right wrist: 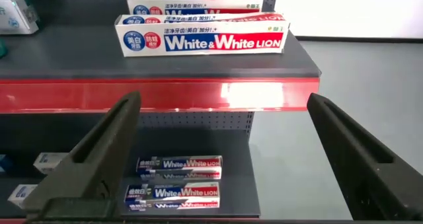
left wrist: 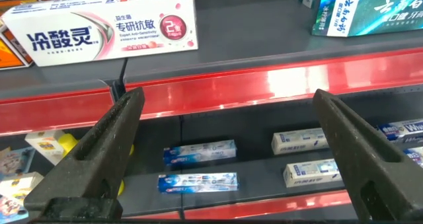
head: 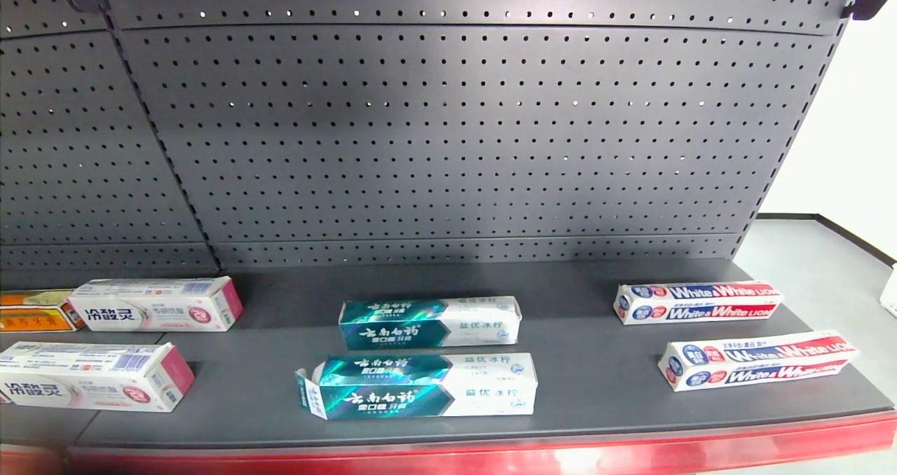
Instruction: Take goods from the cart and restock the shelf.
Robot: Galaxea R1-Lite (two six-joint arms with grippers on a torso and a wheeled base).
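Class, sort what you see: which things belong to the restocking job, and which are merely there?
Belong to the job:
shelf
pink boxes
green boxes
red-and-blue boxes
left pincer, open and empty
right pincer, open and empty

Merely there:
pegboard back
floor

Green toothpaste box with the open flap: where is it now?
Head view: that green box lies at the middle front of the shelf, before the other green box; pink box left, red-and-blue box right.
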